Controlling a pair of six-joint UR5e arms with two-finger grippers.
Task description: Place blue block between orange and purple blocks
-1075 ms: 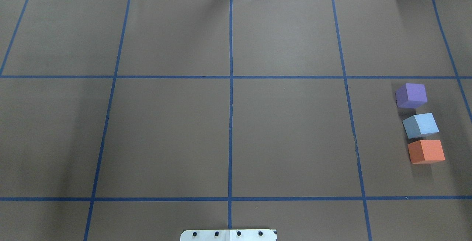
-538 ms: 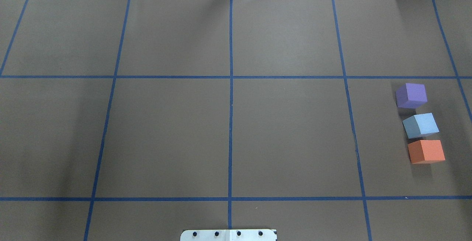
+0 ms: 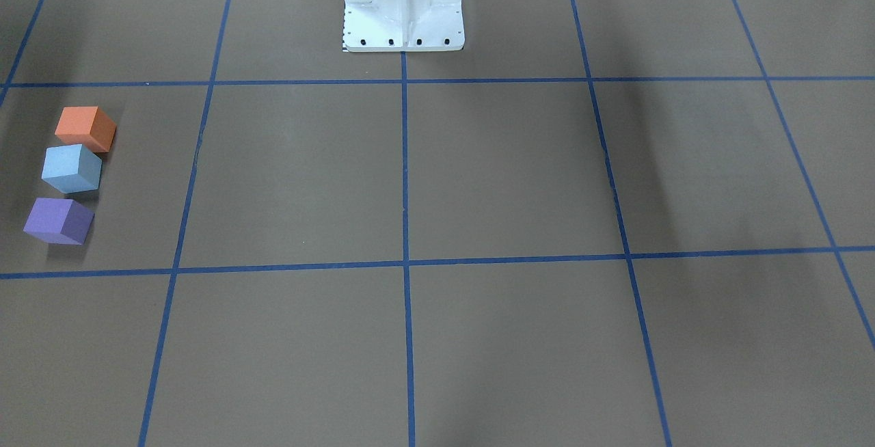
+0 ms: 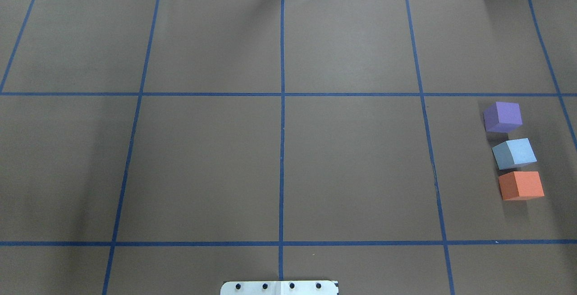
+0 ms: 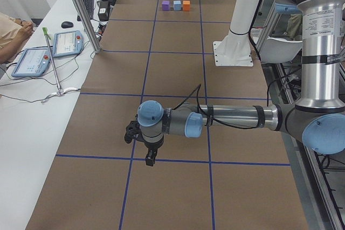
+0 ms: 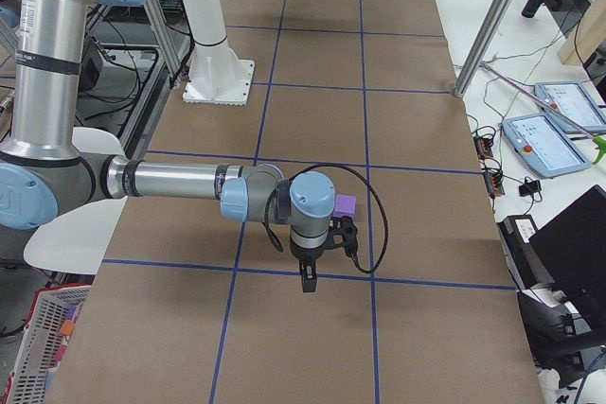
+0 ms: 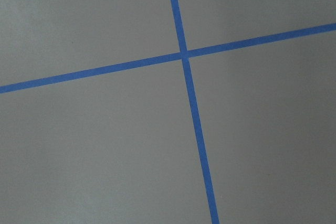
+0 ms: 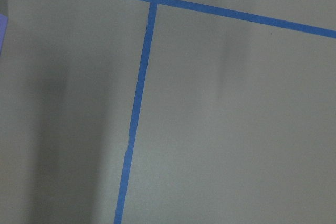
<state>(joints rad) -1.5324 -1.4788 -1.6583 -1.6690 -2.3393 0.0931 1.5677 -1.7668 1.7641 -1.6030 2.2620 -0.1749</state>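
A purple block (image 4: 503, 117), a light blue block (image 4: 515, 153) and an orange block (image 4: 521, 185) stand in a row at the table's right side, the blue one in the middle, turned a little and close to the orange one. The front-facing view shows the same row: orange (image 3: 85, 128), blue (image 3: 71, 168), purple (image 3: 58, 221). My left gripper (image 5: 151, 160) shows only in the exterior left view, far from the blocks. My right gripper (image 6: 308, 281) shows only in the exterior right view, with the purple block (image 6: 345, 204) just behind it. I cannot tell whether either is open or shut.
Blue tape lines divide the brown table into squares. The white robot base plate (image 4: 279, 288) sits at the near middle edge. Metal frame poles (image 5: 81, 9) and tablets (image 5: 67, 43) stand on the side table beside the mat.
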